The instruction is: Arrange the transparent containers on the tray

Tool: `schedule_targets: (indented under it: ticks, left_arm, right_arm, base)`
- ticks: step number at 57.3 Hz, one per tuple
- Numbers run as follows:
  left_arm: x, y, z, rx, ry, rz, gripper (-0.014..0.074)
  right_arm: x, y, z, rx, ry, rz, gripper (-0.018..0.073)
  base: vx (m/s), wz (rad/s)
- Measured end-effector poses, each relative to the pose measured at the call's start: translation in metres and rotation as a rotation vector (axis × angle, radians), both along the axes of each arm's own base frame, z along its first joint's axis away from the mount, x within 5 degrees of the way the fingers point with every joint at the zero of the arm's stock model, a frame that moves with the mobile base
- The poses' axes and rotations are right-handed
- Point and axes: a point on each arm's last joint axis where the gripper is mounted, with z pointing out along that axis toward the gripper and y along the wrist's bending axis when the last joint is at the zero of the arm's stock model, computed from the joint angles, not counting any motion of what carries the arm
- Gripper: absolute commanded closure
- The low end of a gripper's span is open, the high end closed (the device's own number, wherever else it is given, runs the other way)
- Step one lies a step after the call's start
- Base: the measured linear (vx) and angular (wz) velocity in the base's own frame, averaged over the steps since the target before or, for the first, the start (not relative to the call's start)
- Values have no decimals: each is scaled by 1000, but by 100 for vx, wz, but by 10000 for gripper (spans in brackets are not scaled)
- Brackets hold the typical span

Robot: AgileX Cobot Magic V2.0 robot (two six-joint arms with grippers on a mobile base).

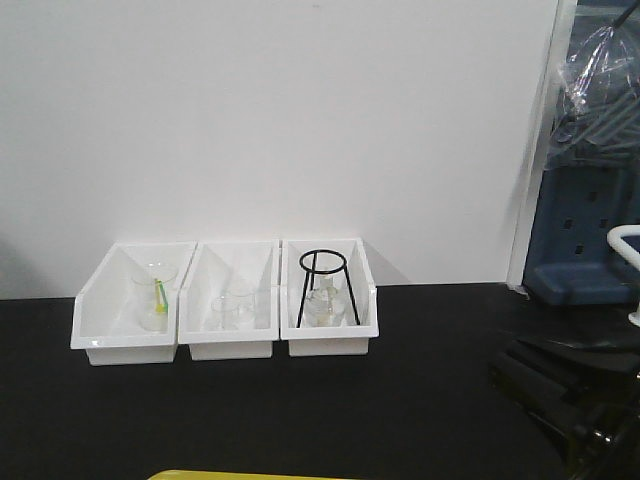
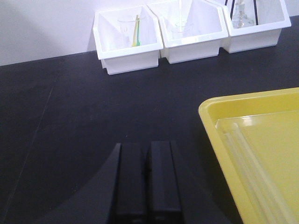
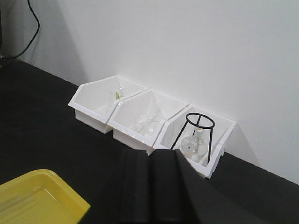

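Lying side by side along the rim of the yellow tray (image 2: pixel 254 140), the clear test tubes (image 2: pixel 247 154) look already placed; both left gripper (image 2: pixel 147 179) and right gripper (image 3: pixel 152 186) sit closed, empty

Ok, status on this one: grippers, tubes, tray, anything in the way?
Left gripper shut, empty. Right gripper shut, empty. Test tubes lying flat in yellow tray, side by side. Nothing blocking; three white bins sit back by the wall.

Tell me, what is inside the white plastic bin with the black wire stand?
The black wire stand stands in the right white bin, over a clear glass flask. The bin's front wall hides the floor.
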Motion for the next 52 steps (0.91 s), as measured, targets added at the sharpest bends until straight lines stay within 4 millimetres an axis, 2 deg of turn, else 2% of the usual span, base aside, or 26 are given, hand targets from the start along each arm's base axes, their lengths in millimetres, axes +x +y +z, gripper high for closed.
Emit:
schedule_targets:
  ticks: [52]
  left_arm:
    - [-2, 2, 0, 20, -28, 18, 604]
  right_arm:
    - [0, 0, -1, -3, 2, -3, 570]
  base:
    - [0, 0]
